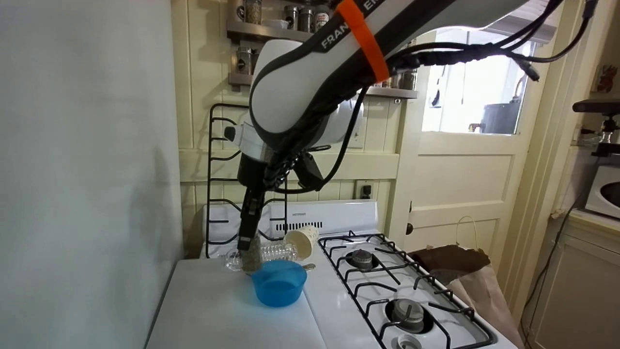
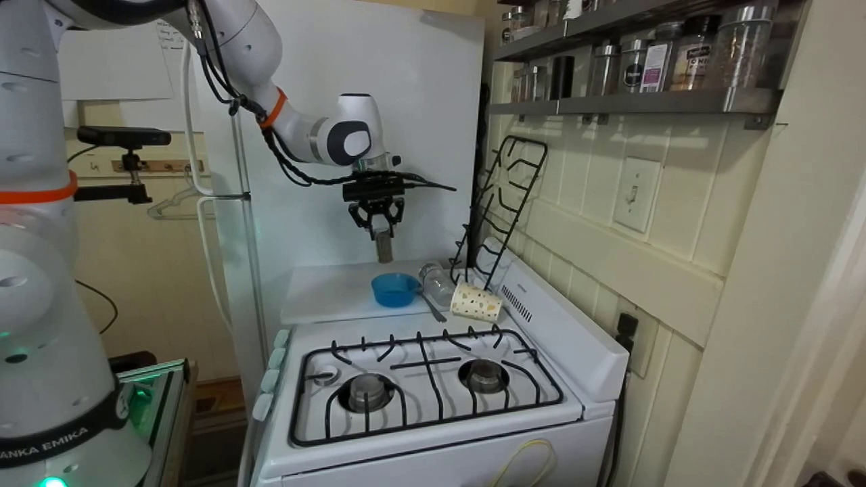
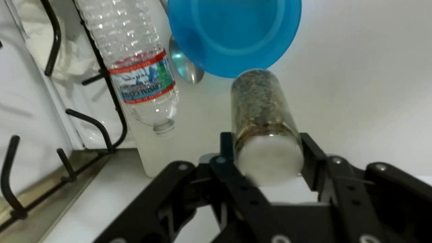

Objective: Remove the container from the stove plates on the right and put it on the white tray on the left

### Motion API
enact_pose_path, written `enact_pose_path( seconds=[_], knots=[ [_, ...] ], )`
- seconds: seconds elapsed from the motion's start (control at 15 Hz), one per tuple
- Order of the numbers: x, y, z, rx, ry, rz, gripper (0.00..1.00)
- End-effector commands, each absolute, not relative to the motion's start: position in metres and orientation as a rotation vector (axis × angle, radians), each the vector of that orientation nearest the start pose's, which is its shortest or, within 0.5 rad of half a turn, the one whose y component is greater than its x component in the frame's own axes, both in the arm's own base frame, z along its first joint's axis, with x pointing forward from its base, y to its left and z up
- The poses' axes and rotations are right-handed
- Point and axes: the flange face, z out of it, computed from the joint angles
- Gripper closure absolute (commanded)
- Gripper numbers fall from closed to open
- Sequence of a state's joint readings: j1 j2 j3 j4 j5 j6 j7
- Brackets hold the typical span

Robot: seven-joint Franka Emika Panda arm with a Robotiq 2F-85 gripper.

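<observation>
the grey glassy cylindrical container (image 3: pixel 265 104) is clamped in the black 2-fingered gripper (image 2: pixel 382 236), long axis near vertical, above the flat white rectangular tray (image 1: pixel 218 310); lowering seems needed.

It was a kitchen. In an exterior view, a stove (image 2: pixel 418 382) stood at six o'clock, spice jars (image 2: pixel 634 69) at two.

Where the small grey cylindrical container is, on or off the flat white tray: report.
Off: an exterior view shows the container held aloft by the black two-fingered gripper, its lower end clear of the tray.
</observation>
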State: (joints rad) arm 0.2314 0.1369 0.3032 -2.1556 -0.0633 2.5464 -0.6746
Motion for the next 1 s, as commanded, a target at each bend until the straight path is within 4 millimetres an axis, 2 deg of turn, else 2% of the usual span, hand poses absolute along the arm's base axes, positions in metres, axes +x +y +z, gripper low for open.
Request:
enact_pose_path(
  seconds=[0.0,0.53,0.93],
  knots=[
    [0.521,0.306,0.349,-2.341,-1.991,-0.479,0.76],
    [0.572,0.303,0.308,-2.069,-2.11,-0.467,0.76],
    [0.586,0.301,0.289,-2.033,-2.114,-0.384,0.76]
  ],
)
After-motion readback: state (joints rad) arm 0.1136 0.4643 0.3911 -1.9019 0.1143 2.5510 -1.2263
